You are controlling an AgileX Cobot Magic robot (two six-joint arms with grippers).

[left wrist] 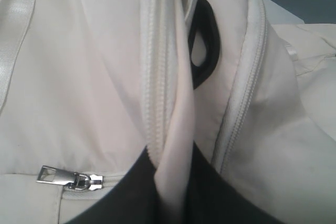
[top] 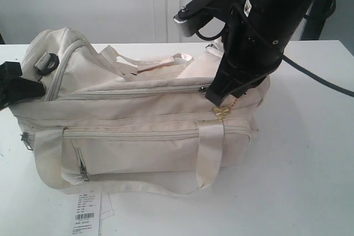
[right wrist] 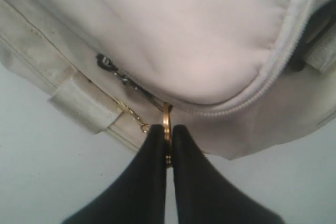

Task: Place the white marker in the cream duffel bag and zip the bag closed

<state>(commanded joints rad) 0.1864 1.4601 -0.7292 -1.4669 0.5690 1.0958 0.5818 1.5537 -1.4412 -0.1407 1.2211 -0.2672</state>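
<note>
The cream duffel bag (top: 138,131) stands upright on the white table, its top zip line (top: 133,92) drawn along most of its length. My right gripper (top: 217,99) comes down at the bag's right end. In the right wrist view it (right wrist: 168,136) is shut on a gold ring pull (right wrist: 167,115) at the end of the zip. At the bag's left end, my left gripper (top: 34,89) is shut on a fold of cream fabric (left wrist: 176,145) beside a zip track. The white marker is out of view.
A white paper barcode tag (top: 87,214) lies on the table (top: 310,158) in front of the bag. A black strap ring (top: 47,62) sits on the bag's left end. A silver zip pull (left wrist: 58,176) lies close to my left fingers.
</note>
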